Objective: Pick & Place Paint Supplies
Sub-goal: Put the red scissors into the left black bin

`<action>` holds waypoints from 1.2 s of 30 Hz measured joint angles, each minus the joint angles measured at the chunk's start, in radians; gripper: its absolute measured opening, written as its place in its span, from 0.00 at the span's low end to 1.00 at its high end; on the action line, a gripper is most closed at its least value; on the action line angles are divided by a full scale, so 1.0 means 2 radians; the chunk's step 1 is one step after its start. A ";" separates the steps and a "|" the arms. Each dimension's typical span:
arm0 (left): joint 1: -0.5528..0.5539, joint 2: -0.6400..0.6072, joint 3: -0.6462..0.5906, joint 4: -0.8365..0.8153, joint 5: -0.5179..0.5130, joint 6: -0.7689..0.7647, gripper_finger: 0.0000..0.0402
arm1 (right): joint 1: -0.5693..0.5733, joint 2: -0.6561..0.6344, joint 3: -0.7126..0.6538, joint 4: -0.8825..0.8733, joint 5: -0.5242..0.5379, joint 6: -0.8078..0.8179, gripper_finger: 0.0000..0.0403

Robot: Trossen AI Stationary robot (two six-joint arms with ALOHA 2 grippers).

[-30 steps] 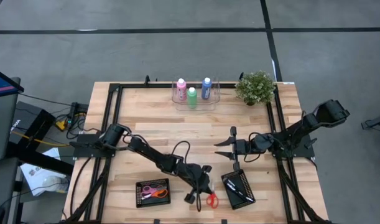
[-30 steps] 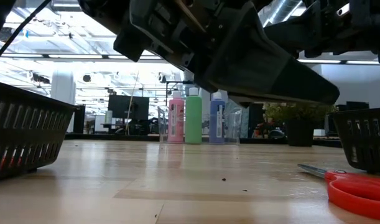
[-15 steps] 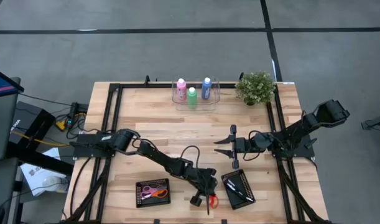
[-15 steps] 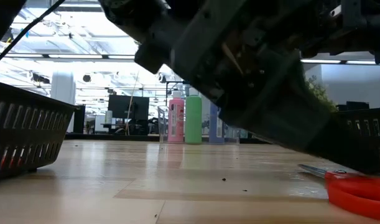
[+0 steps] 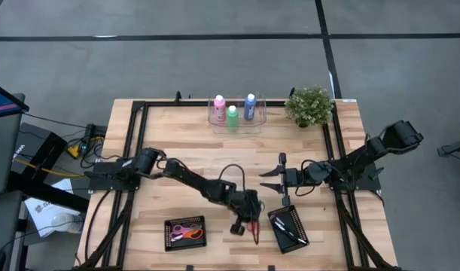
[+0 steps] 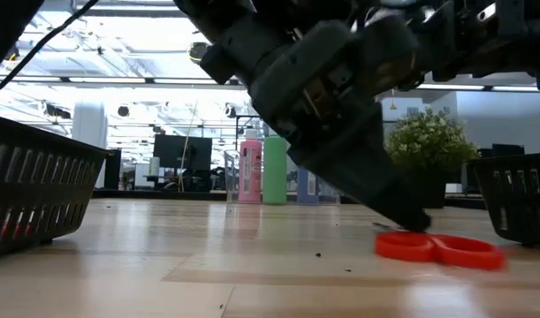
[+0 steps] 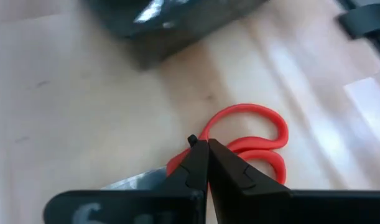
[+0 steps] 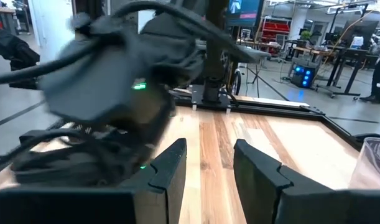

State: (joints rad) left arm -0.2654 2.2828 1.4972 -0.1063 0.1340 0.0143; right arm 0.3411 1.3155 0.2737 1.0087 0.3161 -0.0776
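Paint bottles (image 5: 233,111), pink, green and blue, standing in a clear tray (image 5: 257,123) beside the potted plant (image 5: 310,105) from above, seemingly not yet being moved; left gripper (image 5: 242,226) working far from that plant, clamped tight over red scissors (image 5: 252,228); right gripper (image 5: 277,179) waiting part-open, holding nothing. Bottles (image 6: 274,164) sitting untouched beyond the scissors (image 6: 439,248) at table height. Fingertips (image 7: 205,163) pinching together at the scissor handles (image 7: 252,134) in the left wrist view. Fingers (image 8: 171,171) gaping over bare wood in the right wrist view.
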 joint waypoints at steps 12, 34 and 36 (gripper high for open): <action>0.072 -0.073 -0.084 -0.005 -0.046 0.002 0.00 | 0.002 0.000 0.000 -0.004 0.000 0.000 0.29; 0.113 -0.345 -0.397 0.182 -0.049 0.010 0.19 | -0.026 0.011 0.067 -0.166 0.016 0.035 0.30; 0.110 -0.344 -0.395 0.163 -0.046 0.029 0.27 | -0.030 0.023 0.084 -0.183 0.016 0.035 0.31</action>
State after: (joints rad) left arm -0.0450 1.5944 0.7069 0.2187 0.0410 0.0718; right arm 0.2804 1.3624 0.4414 0.6417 0.3481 -0.0071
